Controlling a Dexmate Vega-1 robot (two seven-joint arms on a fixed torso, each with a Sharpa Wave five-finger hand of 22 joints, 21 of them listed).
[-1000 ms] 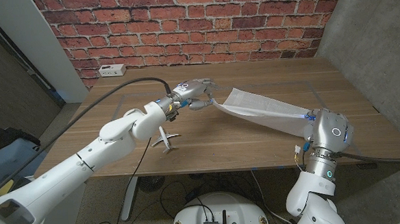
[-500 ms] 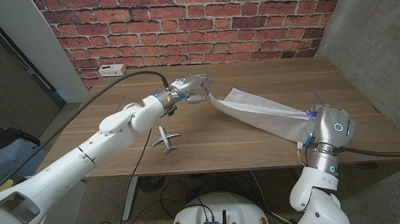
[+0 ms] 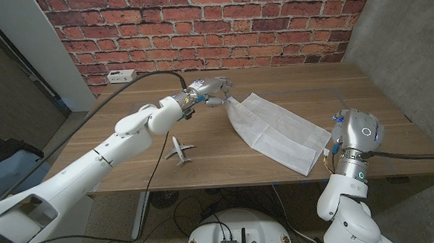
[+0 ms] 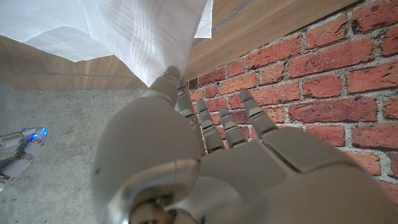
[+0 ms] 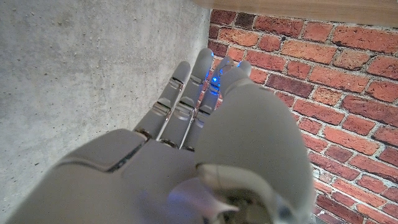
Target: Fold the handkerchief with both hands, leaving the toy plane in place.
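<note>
Pinched at one corner by the left hand [image 3: 214, 90]: a white handkerchief [image 3: 277, 129], that corner lifted off the wooden tabletop [image 3: 226, 162], the rest spread in a long, creased band sloping from the hand toward the near right edge of the tabletop. Seen in the left wrist view as well: white cloth [image 4: 124, 31] gathered to a point at the tips of the left hand's fingers [image 4: 180, 99], gripped there, with faint woven stripes across it. Lying near the front edge of the tabletop, well apart from the handkerchief on its left-arm side: a small pale toy plane [image 3: 179, 149], wings out, untouched by either hand. Raised beside the handkerchief's far end, at the right edge of the tabletop: the right hand [image 3: 336, 123], its fingers mostly hidden behind the back of the hand in the head view. Shown in the right wrist view: the right hand [image 5: 199, 118] with fingers [image 5: 180, 93] extended side by side, holding nothing, a blue light glowing between them, brick wall [image 5: 348, 93] and grey wall beyond. Resting at the far left corner of the tabletop, against the brick wall, well away from the handkerchief: a white power strip [image 3: 121, 75].
</note>
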